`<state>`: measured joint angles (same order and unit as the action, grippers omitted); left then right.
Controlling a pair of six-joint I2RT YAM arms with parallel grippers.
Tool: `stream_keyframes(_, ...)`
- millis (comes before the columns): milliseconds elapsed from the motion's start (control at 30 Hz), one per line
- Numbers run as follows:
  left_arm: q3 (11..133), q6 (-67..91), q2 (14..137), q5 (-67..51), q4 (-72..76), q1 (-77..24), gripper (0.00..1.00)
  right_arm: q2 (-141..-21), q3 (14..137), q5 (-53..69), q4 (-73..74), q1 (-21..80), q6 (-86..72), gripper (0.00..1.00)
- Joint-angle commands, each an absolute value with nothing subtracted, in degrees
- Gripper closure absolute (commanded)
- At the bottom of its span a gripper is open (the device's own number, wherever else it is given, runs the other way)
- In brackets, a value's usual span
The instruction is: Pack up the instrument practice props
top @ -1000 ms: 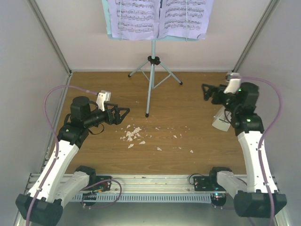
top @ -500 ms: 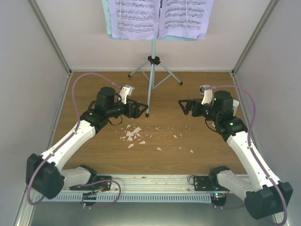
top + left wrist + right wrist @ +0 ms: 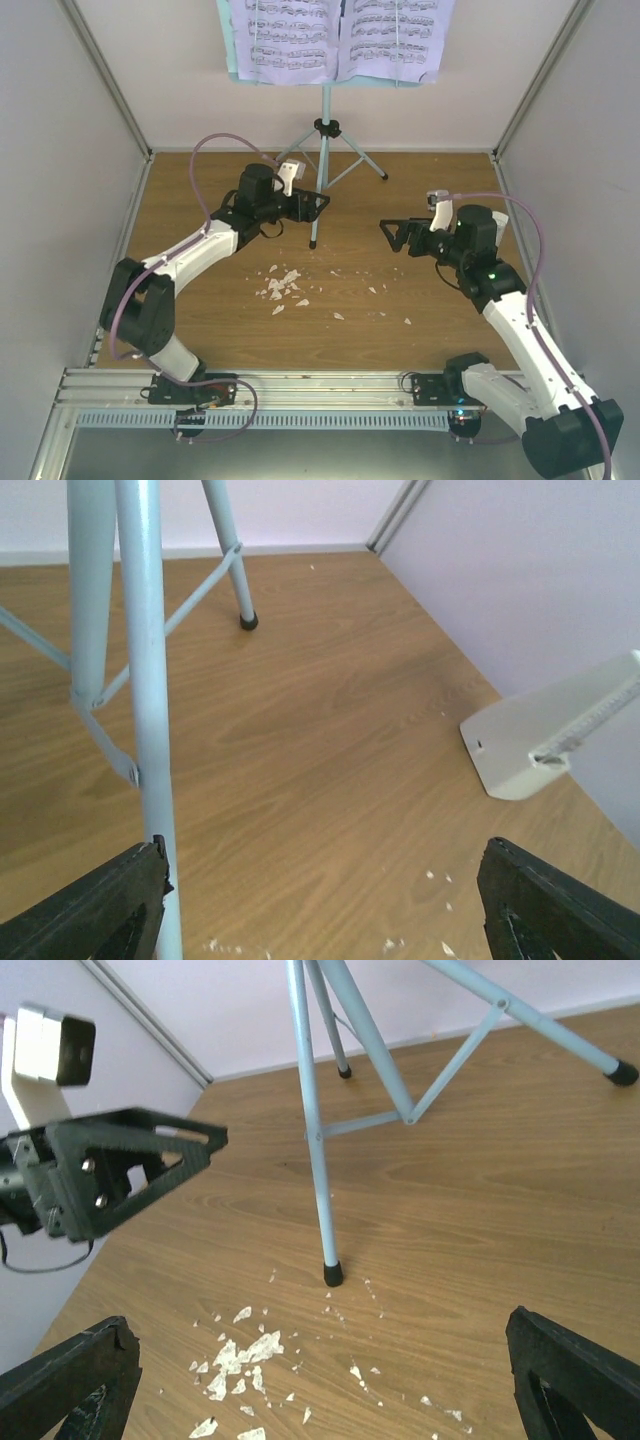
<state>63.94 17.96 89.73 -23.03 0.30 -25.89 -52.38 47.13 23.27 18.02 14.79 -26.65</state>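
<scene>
Centre frame — left gripper (image 3: 320, 205), jaws spread, empty, beside a leg of the music stand (image 3: 325, 110); right gripper (image 3: 390, 232) likewise spread, empty.

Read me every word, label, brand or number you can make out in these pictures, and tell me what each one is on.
No words, brands or numbers can be read in any view.
Sheet-music pages on the music stand: printed staves of notes only; any title or marking is too small to read.
Metronome: fine tick marks along its face, blurred, no figures readable.
</scene>
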Motion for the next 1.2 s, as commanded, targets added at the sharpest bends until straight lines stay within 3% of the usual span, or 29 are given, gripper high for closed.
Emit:
stream_keyframes(0,69.32,16.02,94.95,-20.59,8.34,-26.44,0.16,-51.44,44.59,25.16,14.14,15.33,-29.04,0.00)
stream_keyframes(400,81.63,11.82,109.82,-11.23,8.86,-25.46,0.22,-51.55,45.29,25.60,14.60,15.34,-29.07,0.00)
stream_keyframes(500,82.63,10.00,111.80,-15.04,9.80,-25.46,0.34,-51.76,45.59,25.26,15.10,15.30,-29.01,0.00)
stream_keyframes(733,85.33,8.09,115.18,-19.22,9.85,-25.50,0.46,-50.72,45.85,24.32,16.73,15.33,-29.16,0.00)
stream_keyframes(1167,82.03,6.33,113.63,-21.01,8.75,-25.61,0.89,-49.31,44.65,22.79,19.11,15.30,-28.78,0.00)
